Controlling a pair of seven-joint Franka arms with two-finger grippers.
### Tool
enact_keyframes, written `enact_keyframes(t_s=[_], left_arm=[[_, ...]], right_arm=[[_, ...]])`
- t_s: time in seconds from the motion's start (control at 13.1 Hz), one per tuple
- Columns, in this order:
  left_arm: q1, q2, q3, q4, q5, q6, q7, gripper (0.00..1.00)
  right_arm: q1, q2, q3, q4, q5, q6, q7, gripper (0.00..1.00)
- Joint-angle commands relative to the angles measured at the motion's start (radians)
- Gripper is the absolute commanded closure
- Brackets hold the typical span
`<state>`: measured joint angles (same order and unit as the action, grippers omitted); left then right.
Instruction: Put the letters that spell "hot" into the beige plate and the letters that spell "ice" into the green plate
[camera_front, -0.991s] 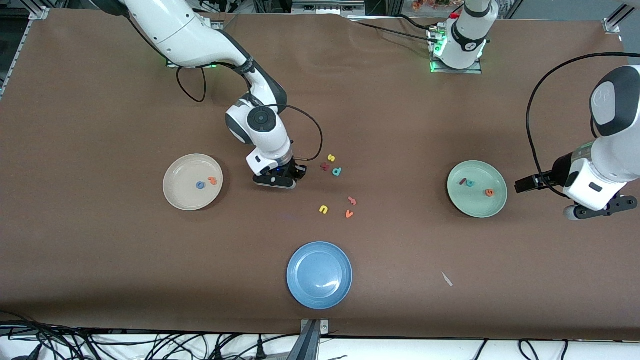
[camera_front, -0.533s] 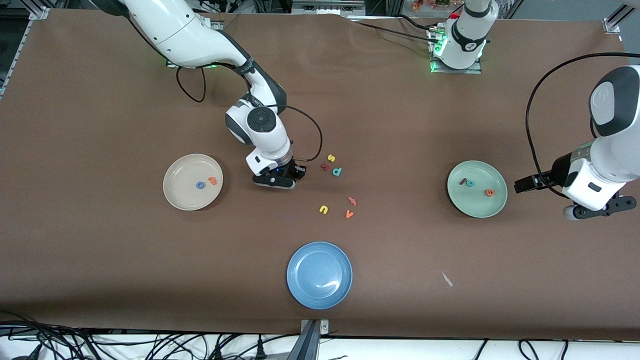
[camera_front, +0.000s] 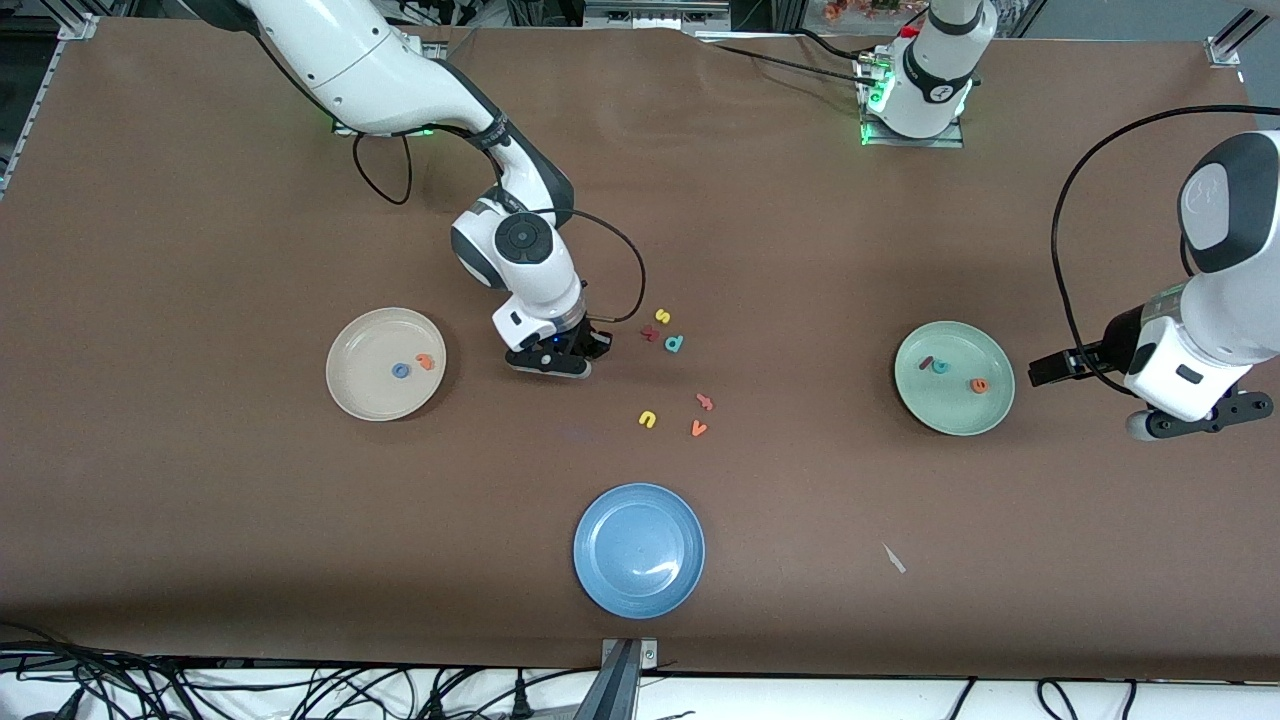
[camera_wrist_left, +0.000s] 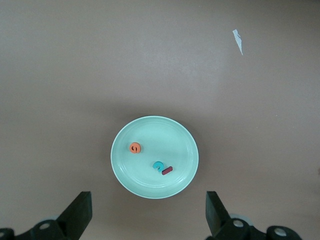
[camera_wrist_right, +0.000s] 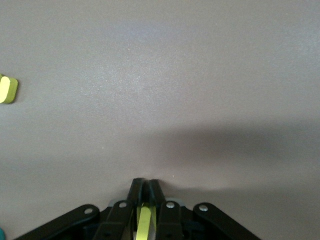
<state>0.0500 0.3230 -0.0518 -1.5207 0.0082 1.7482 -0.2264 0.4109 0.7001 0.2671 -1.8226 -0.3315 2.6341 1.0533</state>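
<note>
Front view: the right gripper (camera_front: 549, 363) is low at the table between the beige plate (camera_front: 386, 363) and the loose letters. A blue o (camera_front: 400, 370) and orange h (camera_front: 426, 361) lie in the beige plate. The green plate (camera_front: 954, 378) holds a red i (camera_front: 926, 363), teal c (camera_front: 940, 366) and orange e (camera_front: 979, 385). The left gripper (camera_front: 1190, 423) waits just beside the green plate.

Left wrist view: wide-spread fingers (camera_wrist_left: 80, 212), nothing between them; green plate below.

Right wrist view: fingers (camera_wrist_right: 134, 197) pinch a yellow letter (camera_wrist_right: 144, 223)
</note>
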Motion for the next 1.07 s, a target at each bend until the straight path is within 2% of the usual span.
enact_keyframes(t_s=[0.0, 0.69, 0.76, 0.99], left_arm=[[-0.004, -0.004, 0.007, -0.003, -0.010, 0.010, 0.025, 0.00], [-0.006, -0.004, 0.007, -0.004, -0.010, 0.010, 0.025, 0.00], [-0.006, -0.004, 0.007, -0.003, -0.010, 0.010, 0.025, 0.00], [-0.006, -0.004, 0.007, -0.003, -0.010, 0.010, 0.025, 0.00]], right_arm=[[0.009, 0.018, -0.006, 0.003, -0.024, -0.005, 0.022, 0.99], [-0.003, -0.044, -0.002, 0.006, -0.008, -0.077, 0.010, 1.00], [-0.001, -0.044, 0.003, 0.008, -0.008, -0.077, 0.014, 0.73], [0.008, -0.042, 0.020, 0.012, -0.009, -0.075, 0.074, 0.67]])
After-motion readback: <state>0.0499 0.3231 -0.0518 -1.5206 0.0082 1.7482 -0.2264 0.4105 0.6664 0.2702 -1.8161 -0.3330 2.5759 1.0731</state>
